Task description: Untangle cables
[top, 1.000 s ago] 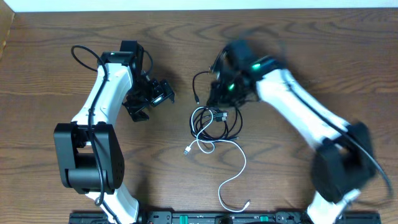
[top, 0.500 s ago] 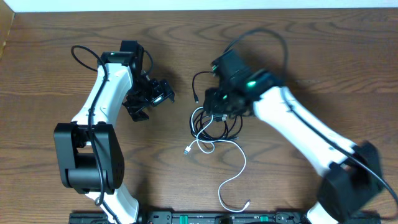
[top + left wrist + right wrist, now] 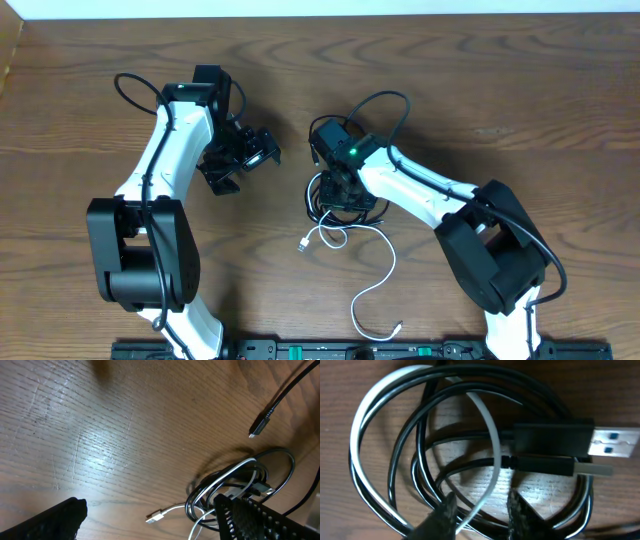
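Coiled cables point(image 3: 395, 462) on wood table point(image 3: 340, 390), two black plugs point(image 3: 552, 440), pincer point(image 3: 479, 512) straddling white strand point(image 3: 495, 445), tips apart

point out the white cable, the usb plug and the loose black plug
white cable point(image 3: 498, 447), right wrist view, on its strand curving through the middle
usb plug point(image 3: 552, 440), right wrist view, on its black housing
loose black plug point(image 3: 261, 424), left wrist view, on the plug body

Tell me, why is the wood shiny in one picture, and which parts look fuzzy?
Left wrist view: light glares pale off the table, and the left gripper's dark fingers look fuzzy. Right wrist view: very close up, so the cables and the right gripper's fingertips are soft. Overhead view: sharp and evenly lit.
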Action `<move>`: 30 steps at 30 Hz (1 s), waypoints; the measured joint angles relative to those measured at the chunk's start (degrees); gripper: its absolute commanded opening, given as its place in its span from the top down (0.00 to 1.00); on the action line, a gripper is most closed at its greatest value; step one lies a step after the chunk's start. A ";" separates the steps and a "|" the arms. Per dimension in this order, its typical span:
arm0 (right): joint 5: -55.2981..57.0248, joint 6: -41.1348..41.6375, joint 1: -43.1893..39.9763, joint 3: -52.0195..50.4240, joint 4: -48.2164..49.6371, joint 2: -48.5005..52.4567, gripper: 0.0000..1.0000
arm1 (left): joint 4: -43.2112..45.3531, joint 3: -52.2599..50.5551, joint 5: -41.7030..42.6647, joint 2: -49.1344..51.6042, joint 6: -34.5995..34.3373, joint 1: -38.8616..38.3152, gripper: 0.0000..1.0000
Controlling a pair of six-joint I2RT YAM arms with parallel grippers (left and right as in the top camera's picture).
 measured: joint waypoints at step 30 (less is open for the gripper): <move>-5.22 -24.63 -10.51 15.58 -5.51 -37.68 0.81 | 0.02 -0.02 0.00 0.00 -0.02 0.00 0.01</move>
